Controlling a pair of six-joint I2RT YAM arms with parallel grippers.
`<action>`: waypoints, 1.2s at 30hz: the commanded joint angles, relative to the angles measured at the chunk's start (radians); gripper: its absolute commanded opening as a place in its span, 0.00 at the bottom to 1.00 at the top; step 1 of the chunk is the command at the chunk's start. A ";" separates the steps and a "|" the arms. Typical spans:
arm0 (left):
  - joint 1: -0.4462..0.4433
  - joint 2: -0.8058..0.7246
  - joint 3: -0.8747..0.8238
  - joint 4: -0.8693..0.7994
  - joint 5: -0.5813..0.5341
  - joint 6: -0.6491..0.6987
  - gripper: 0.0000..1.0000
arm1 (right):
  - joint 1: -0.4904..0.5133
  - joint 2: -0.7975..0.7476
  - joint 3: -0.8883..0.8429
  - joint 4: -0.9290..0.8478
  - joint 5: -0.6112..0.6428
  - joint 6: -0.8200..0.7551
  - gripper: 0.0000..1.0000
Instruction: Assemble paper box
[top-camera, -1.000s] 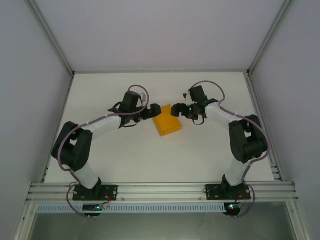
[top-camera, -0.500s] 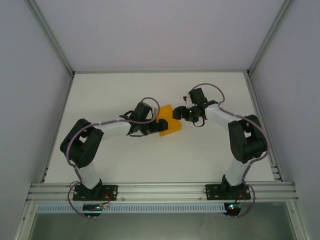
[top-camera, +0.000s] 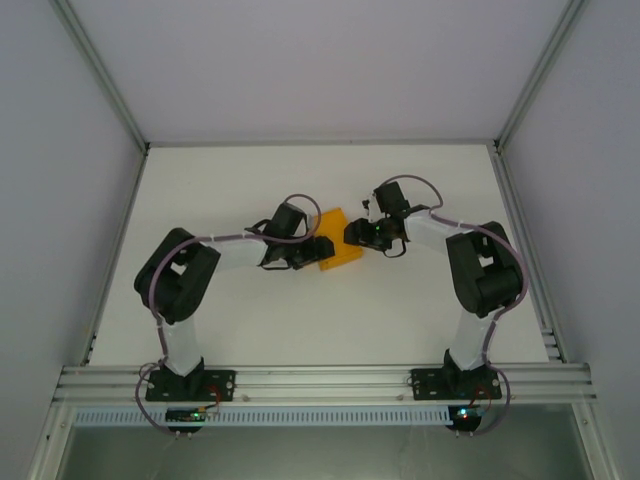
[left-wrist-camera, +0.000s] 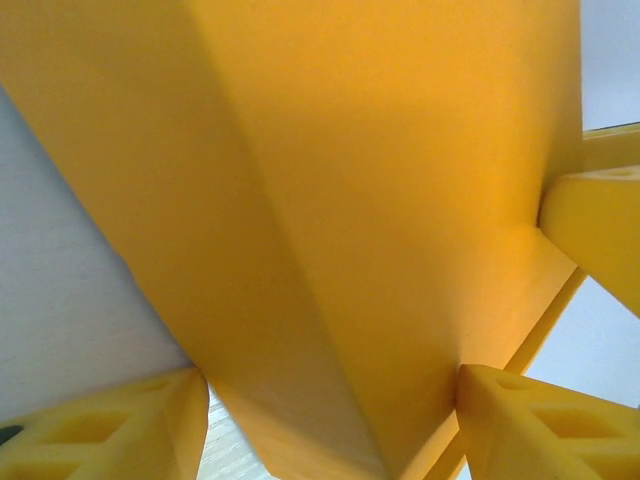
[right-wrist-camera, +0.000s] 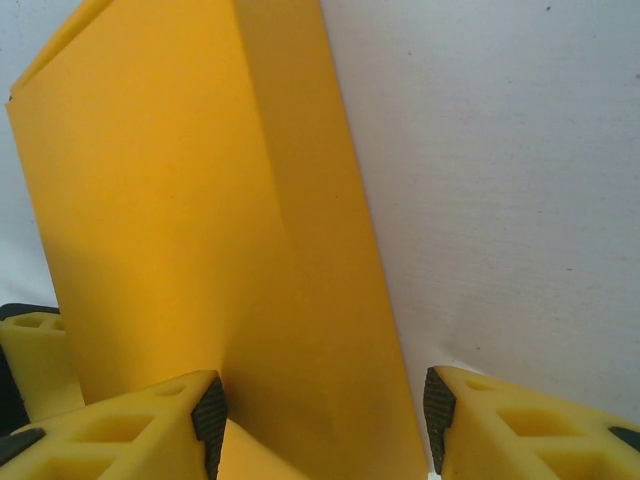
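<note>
The left hand (left-wrist-camera: 332, 388) is closing on the paper box (left-wrist-camera: 330, 200), its fingers (left-wrist-camera: 100, 435) still open around it; the right hand (right-wrist-camera: 320, 395) is spread around the box's other end, with one pad (right-wrist-camera: 208, 410) touching the card and the other just beside it (a thin gap is seen there); from above, the box is found between the two hands, aslant, near the middle of the white counter (top-camera: 300, 320).
</note>
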 joint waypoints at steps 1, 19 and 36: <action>-0.012 0.039 0.020 0.022 0.007 0.008 0.66 | 0.007 0.017 -0.011 -0.026 -0.022 0.011 0.57; 0.001 0.118 0.062 0.066 -0.019 -0.033 0.21 | 0.010 0.025 -0.024 -0.015 -0.038 0.017 0.52; -0.001 0.113 -0.055 0.196 0.008 -0.155 0.00 | 0.007 0.041 0.000 -0.031 -0.041 0.015 0.50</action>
